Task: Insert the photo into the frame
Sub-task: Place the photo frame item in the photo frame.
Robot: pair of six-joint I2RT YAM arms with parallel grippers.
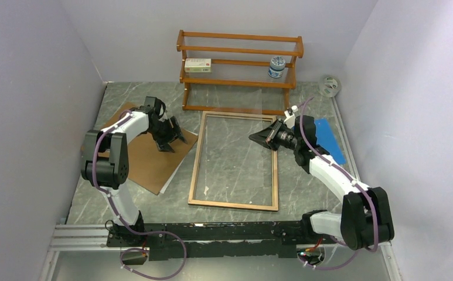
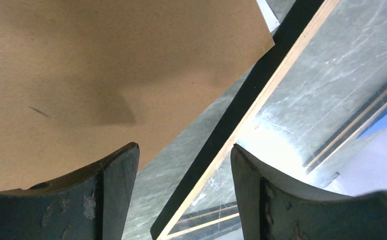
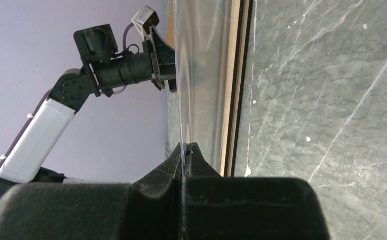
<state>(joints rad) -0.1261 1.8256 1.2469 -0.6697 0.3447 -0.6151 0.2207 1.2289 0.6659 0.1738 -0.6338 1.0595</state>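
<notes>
The frame (image 1: 234, 202) lies flat mid-table, its wood-brown side up; its left rail also crosses the left wrist view (image 2: 261, 100). My right gripper (image 1: 258, 139) is shut on the edge of the clear pane (image 3: 201, 75), which it holds roughly level over the frame's opening. My left gripper (image 1: 172, 142) hangs open just above the right corner of the brown backing board (image 1: 136, 152), with nothing between its fingers (image 2: 116, 170). Of the photo, only a thin white strip (image 1: 166, 186) pokes out from under the board.
A wooden shelf rack (image 1: 238, 58) stands at the back and carries a small box (image 1: 197, 65) and a jar (image 1: 276, 67). A blue sheet (image 1: 323, 137) lies under my right arm. A tape roll (image 1: 329, 86) sits at the back right. Walls close in on both sides.
</notes>
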